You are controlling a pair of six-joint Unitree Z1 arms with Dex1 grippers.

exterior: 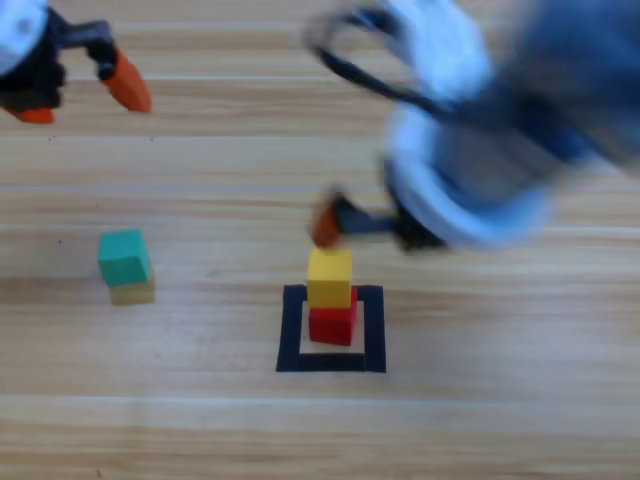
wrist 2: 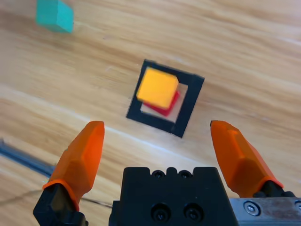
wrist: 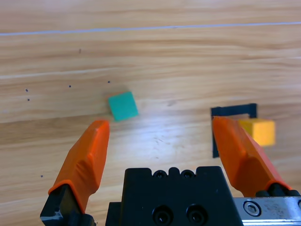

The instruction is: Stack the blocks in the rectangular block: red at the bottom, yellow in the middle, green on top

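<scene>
While the red cube (exterior: pixel 332 325) sits inside the black tape square (exterior: pixel 291 335), we see the yellow cube (exterior: pixel 329 277) resting on top of it. We find the green cube (exterior: pixel 124 257) far left on the table (exterior: pixel 500 420). Above the stack hangs the right gripper (wrist 2: pixel 157 141), jaws wide and empty. At the far left corner waits the left gripper (wrist: pixel 162 141), also spread wide.

Grey arms, black-bodied pincer (wrist 2: pixel 157 141) with tapered orange jaws.
</scene>
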